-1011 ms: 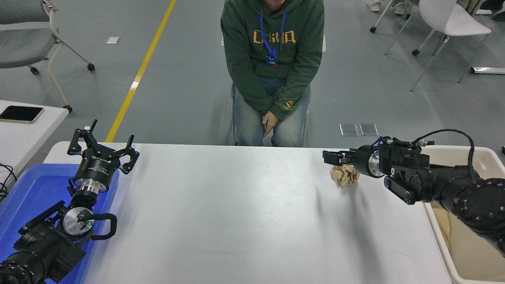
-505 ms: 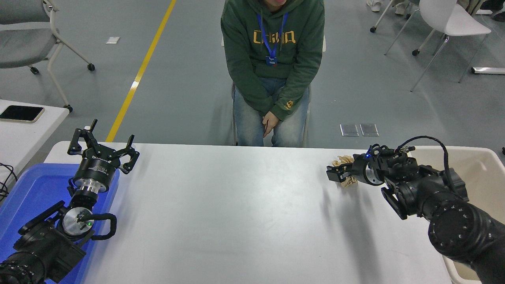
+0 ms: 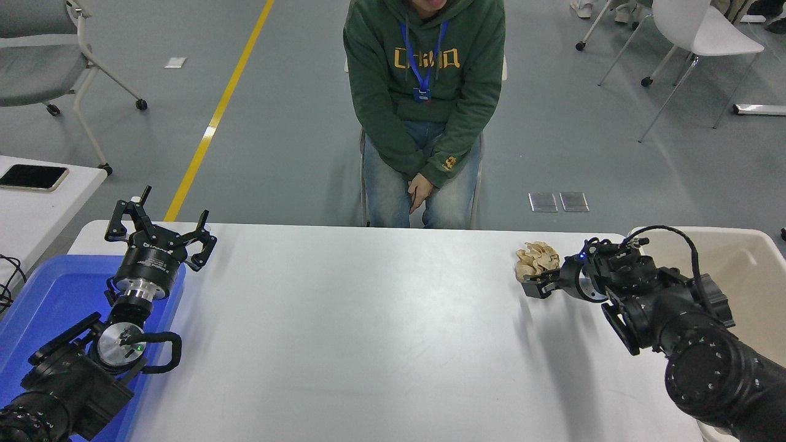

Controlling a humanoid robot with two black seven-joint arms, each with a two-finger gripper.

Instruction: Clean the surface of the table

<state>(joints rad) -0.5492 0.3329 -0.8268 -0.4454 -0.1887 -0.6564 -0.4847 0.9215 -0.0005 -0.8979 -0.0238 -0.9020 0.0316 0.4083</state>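
Right gripper [image 3: 533,279] clamps paper wad [image 3: 536,258]; beige bin [image 3: 752,258] beside.

White tabletop [image 3: 368,319], plain; tan crumpled paper [image 3: 536,259]; blue tray [image 3: 43,301]; beige bin [image 3: 746,270]; black grippers; green hoodie [image 3: 424,92] w/ yellow print.

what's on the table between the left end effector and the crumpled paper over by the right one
Nothing. In the head view, the table is bare white from the left end effector across to the crumpled paper at the right end effector.
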